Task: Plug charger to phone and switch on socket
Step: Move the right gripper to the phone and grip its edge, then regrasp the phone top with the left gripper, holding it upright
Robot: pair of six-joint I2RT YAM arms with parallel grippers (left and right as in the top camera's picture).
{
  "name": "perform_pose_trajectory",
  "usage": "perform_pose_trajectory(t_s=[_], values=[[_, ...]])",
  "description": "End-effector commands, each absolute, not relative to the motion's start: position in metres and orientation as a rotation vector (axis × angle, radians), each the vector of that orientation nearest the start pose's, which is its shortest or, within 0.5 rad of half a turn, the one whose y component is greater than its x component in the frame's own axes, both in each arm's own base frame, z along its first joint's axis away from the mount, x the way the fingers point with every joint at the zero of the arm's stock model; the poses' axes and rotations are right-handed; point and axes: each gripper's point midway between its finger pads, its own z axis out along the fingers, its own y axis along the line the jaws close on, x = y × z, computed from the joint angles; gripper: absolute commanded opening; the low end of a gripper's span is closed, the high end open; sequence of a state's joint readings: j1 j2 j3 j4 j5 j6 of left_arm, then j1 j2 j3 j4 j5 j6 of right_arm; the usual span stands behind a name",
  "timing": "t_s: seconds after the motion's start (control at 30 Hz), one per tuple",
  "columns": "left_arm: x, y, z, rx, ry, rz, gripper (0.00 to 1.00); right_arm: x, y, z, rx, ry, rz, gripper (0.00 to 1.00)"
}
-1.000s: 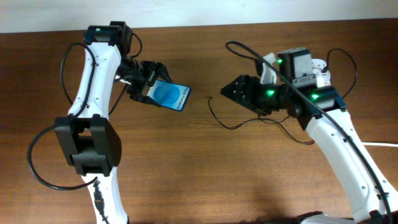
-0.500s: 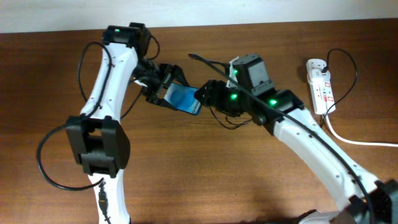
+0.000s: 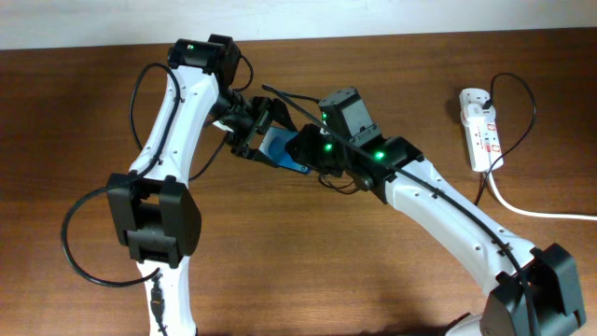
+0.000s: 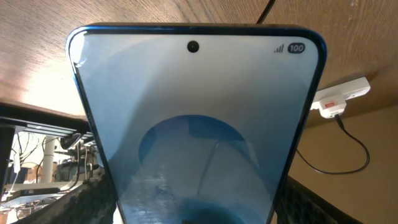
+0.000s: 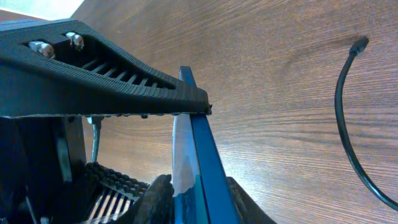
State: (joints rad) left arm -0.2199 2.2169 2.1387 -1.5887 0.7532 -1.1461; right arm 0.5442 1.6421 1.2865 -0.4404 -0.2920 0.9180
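Phone first: the slim blue-edged smartphone with a blue screen (image 3: 278,149) is raised off the brown wooden surface (image 3: 373,280), near the far middle. The left pincer (image 3: 252,135) clamps it at one end, black fingers closed on its two long edges. Most of the left wrist view is taken up by the screen (image 4: 199,124), which shows a darker blue oval and a "100" mark in the top corner.

The right pincer (image 3: 303,149) meets the phone's free end. In the right wrist view its fingers (image 5: 158,196) sit one on each side of the phone's thin blue edge (image 5: 202,155). They are very close, but whether they press on it cannot be told. The left pincer's ribbed black finger crosses above and blocks much of that view.

The long thin black charger cable (image 5: 337,102) lies loose on the wood beside them. Its small plug tip (image 5: 359,45) rests on the surface alone, apart from the phone. The white oblong power strip (image 3: 479,126) lies well apart at the right, with a thick white cord (image 3: 541,210) trailing off the edge.
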Motion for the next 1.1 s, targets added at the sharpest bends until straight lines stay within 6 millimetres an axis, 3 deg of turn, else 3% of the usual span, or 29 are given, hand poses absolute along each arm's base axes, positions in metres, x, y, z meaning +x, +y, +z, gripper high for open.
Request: perform_pose_trajectory(t_s=[0.0, 0.13, 0.27, 0.33, 0.4, 0.43, 0.53, 0.63, 0.7, 0.77, 0.83, 0.97, 1.07], values=[[0.374, -0.210, 0.180, 1.152, -2.197, 0.751, 0.11, 0.364, 0.283, 0.180, 0.323, 2.558, 0.990, 0.19], [0.374, -0.210, 0.180, 1.151, -2.197, 0.752, 0.29, 0.364, 0.284, 0.180, 0.323, 2.558, 0.991, 0.04], [0.374, -0.210, 0.180, 1.151, -2.197, 0.752, 0.39, 0.363, 0.282, 0.180, 0.325, 2.567, 1.000, 0.04], [0.374, -0.210, 0.180, 1.139, -2.206, 0.757, 0.49, 0.369, 0.259, 0.176, 0.399, 2.585, 0.955, 0.04], [0.379, -0.212, 0.180, 1.111, -2.240, 0.792, 0.56, 0.374, 0.231, 0.186, 0.419, 2.562, 0.917, 0.04], [0.389, -0.214, 0.180, 1.019, -2.325, 0.869, 0.63, 0.378, 0.212, 0.202, 0.445, 2.516, 0.909, 0.04], [0.412, -0.239, 0.207, 0.643, -2.420, 1.261, 0.63, 0.387, 0.180, 0.238, 0.520, 2.387, 0.931, 0.04], [0.436, -0.267, 0.265, 0.177, -2.344, 1.792, 0.90, 0.409, 0.174, 0.272, 0.742, 2.209, 1.104, 0.04], [0.443, -0.273, 0.293, -0.067, -2.303, 1.994, 0.99, 0.431, 0.170, 0.302, 0.818, 2.025, 1.174, 0.04], [0.445, -0.274, 0.295, -0.095, -2.314, 2.011, 0.99, 0.444, 0.162, 0.315, 0.955, 1.896, 1.220, 0.04], [0.447, -0.274, 0.293, -0.071, -2.327, 2.000, 0.99, 0.454, 0.172, 0.305, 1.135, 1.815, 1.247, 0.04], [0.460, -0.275, 0.300, 0.009, -2.330, 2.004, 0.98, 0.471, 0.225, 0.297, 1.095, 1.746, 1.333, 0.04], [0.473, -0.271, 0.292, 0.084, -2.414, 1.979, 0.83, 0.472, 0.224, 0.285, 1.119, 1.765, 1.291, 0.04]])
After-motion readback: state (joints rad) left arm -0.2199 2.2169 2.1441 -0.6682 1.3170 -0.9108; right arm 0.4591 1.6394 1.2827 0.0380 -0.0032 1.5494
